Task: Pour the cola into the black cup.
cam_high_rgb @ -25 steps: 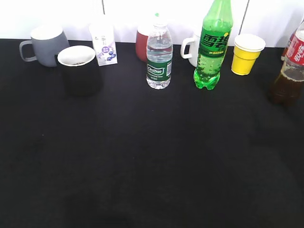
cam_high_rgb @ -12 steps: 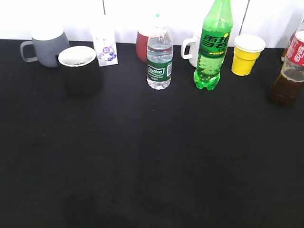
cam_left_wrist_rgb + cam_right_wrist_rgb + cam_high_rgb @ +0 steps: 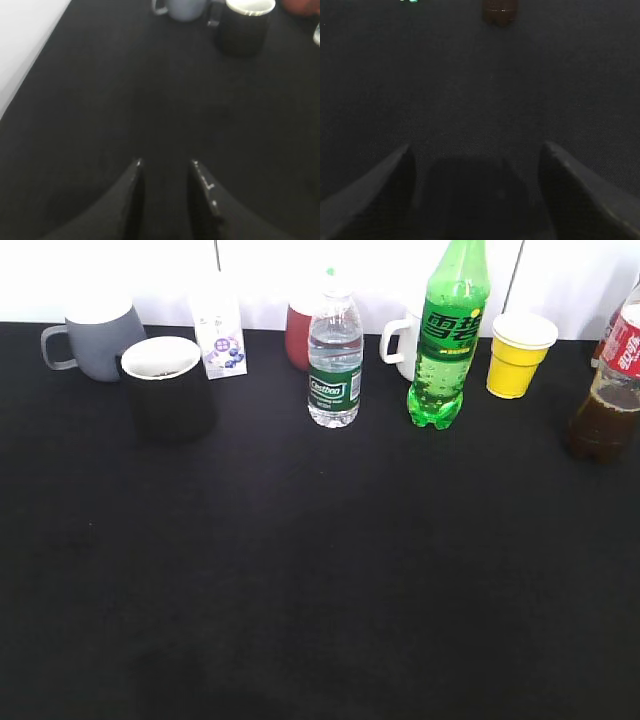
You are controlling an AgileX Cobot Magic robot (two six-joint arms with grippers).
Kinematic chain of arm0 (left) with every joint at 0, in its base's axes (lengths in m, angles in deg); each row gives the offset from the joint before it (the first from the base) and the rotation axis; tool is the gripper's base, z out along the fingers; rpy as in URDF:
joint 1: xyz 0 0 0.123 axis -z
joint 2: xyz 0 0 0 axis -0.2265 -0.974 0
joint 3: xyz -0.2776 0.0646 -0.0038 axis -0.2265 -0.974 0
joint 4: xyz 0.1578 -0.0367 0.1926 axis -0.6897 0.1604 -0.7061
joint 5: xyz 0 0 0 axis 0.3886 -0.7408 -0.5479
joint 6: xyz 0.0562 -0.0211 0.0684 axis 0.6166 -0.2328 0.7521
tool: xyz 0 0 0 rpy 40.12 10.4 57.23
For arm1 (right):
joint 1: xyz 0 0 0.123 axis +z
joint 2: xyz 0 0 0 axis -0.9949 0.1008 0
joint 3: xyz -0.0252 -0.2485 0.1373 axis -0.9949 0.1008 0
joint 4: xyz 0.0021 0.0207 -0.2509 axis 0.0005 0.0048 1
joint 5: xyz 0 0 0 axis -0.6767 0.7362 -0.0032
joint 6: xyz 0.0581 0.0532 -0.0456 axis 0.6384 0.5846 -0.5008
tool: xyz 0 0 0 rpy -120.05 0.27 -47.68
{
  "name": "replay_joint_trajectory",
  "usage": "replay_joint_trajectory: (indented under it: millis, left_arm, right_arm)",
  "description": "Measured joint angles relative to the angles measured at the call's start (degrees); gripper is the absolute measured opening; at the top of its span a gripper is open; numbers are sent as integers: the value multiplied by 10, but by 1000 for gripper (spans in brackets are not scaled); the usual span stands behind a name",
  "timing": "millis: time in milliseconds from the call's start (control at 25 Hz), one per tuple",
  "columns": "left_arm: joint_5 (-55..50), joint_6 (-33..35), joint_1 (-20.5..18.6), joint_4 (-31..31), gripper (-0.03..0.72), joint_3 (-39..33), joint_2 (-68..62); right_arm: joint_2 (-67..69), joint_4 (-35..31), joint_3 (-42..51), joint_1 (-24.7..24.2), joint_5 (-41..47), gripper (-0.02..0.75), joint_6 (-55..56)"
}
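Note:
The cola (image 3: 610, 390), a clear bottle of dark brown liquid with a red label, stands at the table's far right edge, cut off by the frame; its base shows at the top of the right wrist view (image 3: 500, 10). The black cup (image 3: 165, 385), white inside, stands at the back left and shows in the left wrist view (image 3: 246, 25). My left gripper (image 3: 166, 162) is open and empty over bare black cloth, well short of the cup. My right gripper (image 3: 476, 147) is wide open and empty, well short of the cola. Neither gripper shows in the exterior view.
Along the back stand a grey mug (image 3: 95, 335), a small white carton (image 3: 220, 335), a red mug (image 3: 300, 335), a water bottle (image 3: 334, 360), a green soda bottle (image 3: 448, 340), a white mug (image 3: 405, 340) and a yellow paper cup (image 3: 520, 352). The table's left edge (image 3: 35, 65) is near.

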Motion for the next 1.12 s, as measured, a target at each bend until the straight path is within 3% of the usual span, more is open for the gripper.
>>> replay_joint_trajectory:
  millis: [120, 240, 360, 880, 1120]
  left_arm:
    - [4, 2, 0, 1, 243, 0, 0]
    - [4, 2, 0, -3, 360, 0, 0]
    - [11, 2, 0, -2, 390, -5, 0]
    - [12, 2, 0, -1, 297, -7, 0]
    - [12, 2, 30, -1, 276, -7, 0]
  right_arm:
    - [0, 0, 0, 0, 0, 578, 0]
    - [0, 0, 0, 0, 0, 578, 1]
    - [0, 0, 0, 0, 0, 576, 1]
    - [0, 0, 0, 0, -8, 576, 1]
    - [0, 0, 4, -25, -11, 577, 1]
